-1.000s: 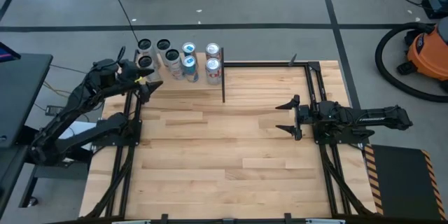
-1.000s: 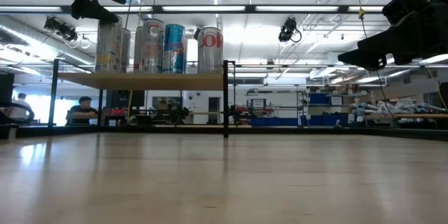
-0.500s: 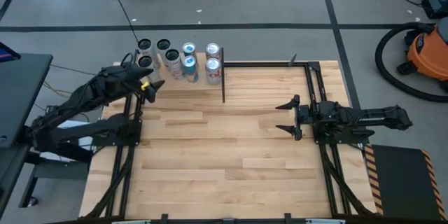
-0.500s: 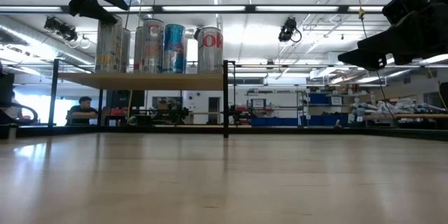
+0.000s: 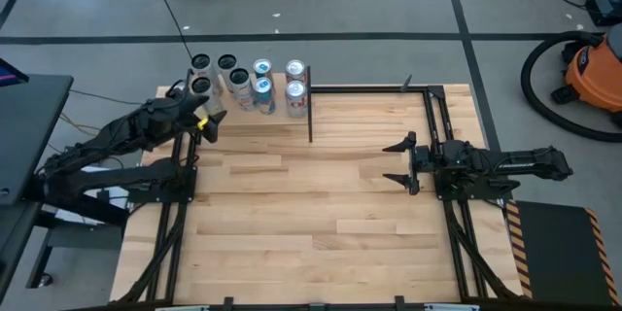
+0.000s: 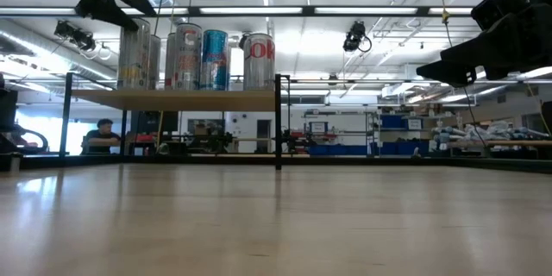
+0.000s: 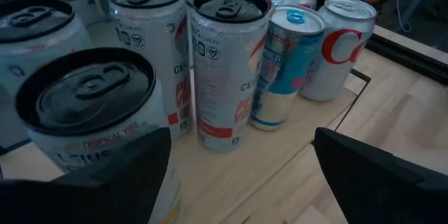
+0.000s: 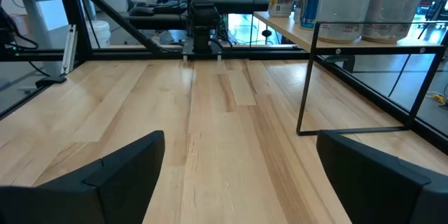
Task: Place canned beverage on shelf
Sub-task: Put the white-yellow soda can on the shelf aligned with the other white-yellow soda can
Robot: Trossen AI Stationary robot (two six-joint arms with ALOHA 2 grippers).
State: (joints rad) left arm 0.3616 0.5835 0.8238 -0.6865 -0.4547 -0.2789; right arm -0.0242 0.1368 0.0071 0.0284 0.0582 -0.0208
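**Pale-wood shelf crowded with cans at the desk's far left corner**

Pale wood forms the shelf [image 6: 172, 99], a flat panel raised on thin black rods above the planked desk [image 5: 321, 204]. From above, it sits at the desk's far left corner, with one black post [image 5: 310, 117] at its right end.

On the shelf stand several tall drink cans [image 7: 227, 63] in a tight cluster. Most are silver-white with black lids and red lettering; two slimmer cans are light blue and white, and two silver cans with big red letters [image 7: 339, 45] stand at the right end of the group. All are upright, close together, some touching.

At the shelf's near left edge hovers the left claw [image 5: 201, 121], fingers spread wide and holding nothing, with the nearest can just in front of it. The right claw [image 5: 398, 162] hangs over the desk's right half, well apart from the shelf, also wide and empty.
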